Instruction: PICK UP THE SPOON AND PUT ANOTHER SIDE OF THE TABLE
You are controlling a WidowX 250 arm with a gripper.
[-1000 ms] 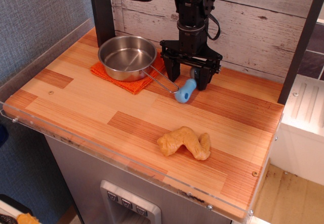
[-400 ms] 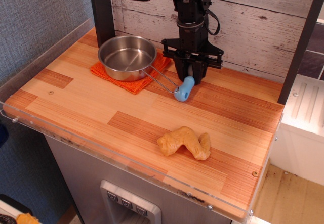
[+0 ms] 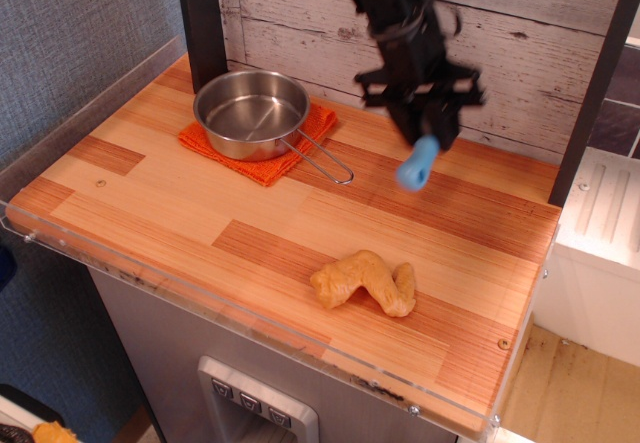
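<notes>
In the upper right of the frame the gripper hangs above the tabletop, its black fingers closed on the spoon. Only the light-blue handle shows, pointing down and slightly toward the lower left; the bowl end is hidden between the fingers. The spoon is lifted clear of the wood, above the reddish planks near the back wall. The arm and gripper are somewhat blurred. In the upper left of the tabletop a steel pan sits on an orange cloth, its wire handle reaching right toward the centre, well apart from the spoon. A tan, lumpy twisted object lies on the tabletop in the lower centre, near the clear plastic rim.
</notes>
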